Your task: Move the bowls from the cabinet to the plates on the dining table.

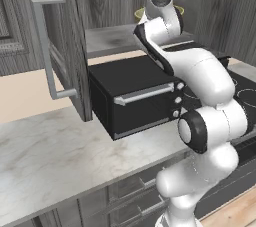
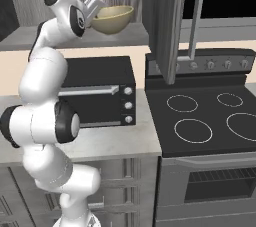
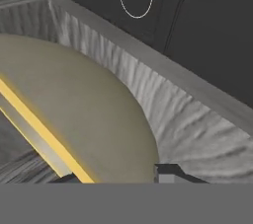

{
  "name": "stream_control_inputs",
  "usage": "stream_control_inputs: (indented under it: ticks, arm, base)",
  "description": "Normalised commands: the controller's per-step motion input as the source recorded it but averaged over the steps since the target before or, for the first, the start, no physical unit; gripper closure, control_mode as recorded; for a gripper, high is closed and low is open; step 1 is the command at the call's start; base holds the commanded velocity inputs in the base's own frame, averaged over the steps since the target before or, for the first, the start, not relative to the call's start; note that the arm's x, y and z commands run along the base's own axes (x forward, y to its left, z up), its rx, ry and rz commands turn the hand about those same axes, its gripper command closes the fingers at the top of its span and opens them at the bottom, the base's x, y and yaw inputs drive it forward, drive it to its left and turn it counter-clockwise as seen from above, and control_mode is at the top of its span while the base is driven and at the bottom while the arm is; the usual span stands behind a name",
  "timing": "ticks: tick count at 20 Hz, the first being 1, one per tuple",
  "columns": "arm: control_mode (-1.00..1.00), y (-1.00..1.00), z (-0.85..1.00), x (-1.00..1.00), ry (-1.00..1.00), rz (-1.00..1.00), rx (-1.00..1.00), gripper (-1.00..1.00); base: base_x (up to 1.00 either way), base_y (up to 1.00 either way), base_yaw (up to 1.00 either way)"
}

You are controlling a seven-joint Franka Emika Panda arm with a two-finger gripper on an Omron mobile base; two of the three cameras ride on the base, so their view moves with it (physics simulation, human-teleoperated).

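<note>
The pincer (image 2: 96, 12) reached up into the open cabinet (image 1: 60, 46) and was clamped on the rim of a tan bowl (image 2: 113, 19), one dark fingertip (image 3: 168, 172) on the outside wall and the golden rim running between the jaws in the hand view. The bowl sat tilted above the cabinet's grey shelf (image 2: 125, 36), and whether it had cleared the shelf or touched it could not be told from these angles.

Directly below the pincer stood a black toaster oven (image 2: 100, 93) on the marble table (image 1: 55, 156), its silver handle and three knobs facing the robot. To the pincer's right hung an open cabinet door (image 2: 167, 26) with a long grey bar handle (image 2: 197, 21), projecting over the black stovetop (image 2: 205, 116) and its white burner rings. To the pincer's left, in the left base view, a second open door with its own bar handle (image 1: 47, 46) stood out over the table. The two doors flanked the pincer and bowl, with the cabinet's shelf as the closest obstacle. Grey drawer units (image 1: 130, 191) lined the front below the table.
</note>
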Motion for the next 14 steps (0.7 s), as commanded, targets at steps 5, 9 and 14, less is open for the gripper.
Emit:
stream_control_inputs:
  ticks: [5, 9, 14]
  arm:
    - [-1.00, -0.29, 0.00, -1.00, -0.11, 0.07, -0.10, 1.00]
    - [-1.00, -0.28, -0.04, -1.00, -0.06, 0.09, -0.01, 1.00]
    - [-1.00, -0.26, -0.42, -1.00, -0.02, 0.09, 0.00, 1.00]
  base:
    - [0.00, 0.00, 0.00]
    - [0.00, 0.00, 0.00]
    - [0.00, 0.00, 0.00]
